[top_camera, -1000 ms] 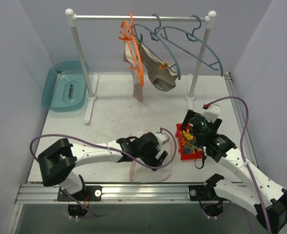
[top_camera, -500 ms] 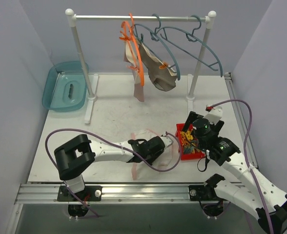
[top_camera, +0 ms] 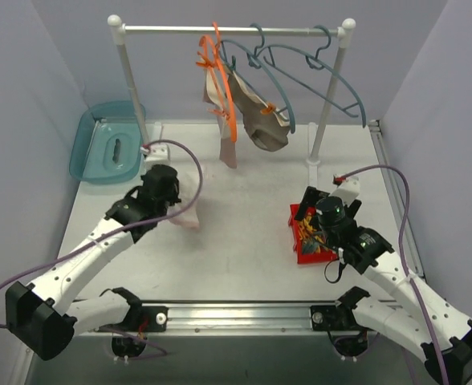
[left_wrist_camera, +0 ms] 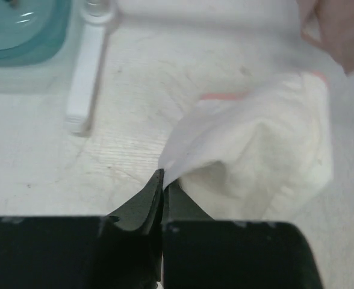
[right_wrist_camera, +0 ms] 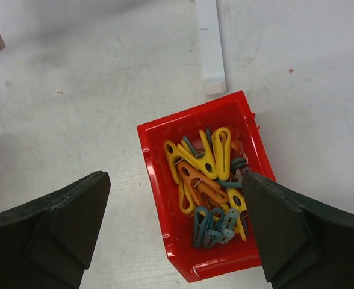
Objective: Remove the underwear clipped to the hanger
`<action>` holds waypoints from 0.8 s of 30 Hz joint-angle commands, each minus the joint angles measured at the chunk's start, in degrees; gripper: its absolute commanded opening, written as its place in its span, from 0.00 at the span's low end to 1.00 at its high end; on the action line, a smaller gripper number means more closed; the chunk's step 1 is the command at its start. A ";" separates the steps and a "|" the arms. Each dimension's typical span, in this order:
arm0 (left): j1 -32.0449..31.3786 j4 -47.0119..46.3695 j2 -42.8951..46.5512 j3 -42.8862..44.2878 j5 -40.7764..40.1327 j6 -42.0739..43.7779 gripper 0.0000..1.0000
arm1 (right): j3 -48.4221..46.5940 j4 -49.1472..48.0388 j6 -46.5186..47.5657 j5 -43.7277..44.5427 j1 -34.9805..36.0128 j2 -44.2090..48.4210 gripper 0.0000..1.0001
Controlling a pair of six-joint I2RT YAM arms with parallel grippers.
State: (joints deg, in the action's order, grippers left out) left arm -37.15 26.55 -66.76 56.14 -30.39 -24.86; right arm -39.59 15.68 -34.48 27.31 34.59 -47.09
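On the rack, an orange hanger [top_camera: 227, 96] holds taupe-beige underwear [top_camera: 262, 124], with a dusty pink piece [top_camera: 228, 149] hanging below it. My left gripper [top_camera: 174, 204] is shut on the white underwear with pink trim [top_camera: 191, 212], held well above the table left of the hanger. In the left wrist view the fingertips [left_wrist_camera: 157, 183] pinch a corner of the white cloth [left_wrist_camera: 261, 150], and the dusty pink cloth [left_wrist_camera: 339, 30] shows at the top right. My right gripper [top_camera: 312, 233] is open over the red bin [top_camera: 306, 255], nothing between its fingers [right_wrist_camera: 56, 229].
A teal tub [top_camera: 107, 144] sits at the back left, beside the rack's white foot [left_wrist_camera: 86, 72]. One teal hanger hangs bare on the rail. The red bin [right_wrist_camera: 183, 253] holds several yellow, orange and teal pegs [right_wrist_camera: 207, 174]. The rack's right foot [right_wrist_camera: 210, 48] lies beyond it.
My left gripper shut on the white underwear at the front centre and swung it back and to the left, towards the tub. The right gripper stayed open over the bin.
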 commanded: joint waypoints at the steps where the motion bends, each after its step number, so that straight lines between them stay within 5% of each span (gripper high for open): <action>1: 8.45 3.33 5.67 -0.86 -3.00 -4.31 0.02 | 0.75 -1.79 -0.06 -2.61 0.57 0.68 0.96; 5: 19.97 2.64 6.82 3.09 -3.88 -3.61 0.03 | 1.54 -3.90 0.11 -5.94 1.01 -0.37 0.96; 13: 38.62 -20.01 1.47 7.67 3.49 0.34 0.02 | 1.54 -8.82 0.64 -9.56 4.08 -5.20 0.96; 21: 45.23 -46.82 -16.52 12.59 11.32 2.19 0.03 | 0.40 -9.53 1.96 -7.54 5.23 -9.06 0.97; 22: 46.45 -49.89 -18.65 12.59 12.10 1.75 0.05 | 0.31 -9.70 1.96 -7.19 5.23 -9.42 0.97; 24: 48.04 -55.10 -25.94 14.25 17.89 0.26 0.30 | 0.04 -9.71 1.87 -6.66 5.49 -10.38 0.97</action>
State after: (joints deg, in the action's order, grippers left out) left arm 8.69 -15.00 -85.95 67.77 -19.62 -23.75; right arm -38.35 7.05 -33.19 18.68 39.48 -56.29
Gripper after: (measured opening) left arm 0.240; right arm 0.972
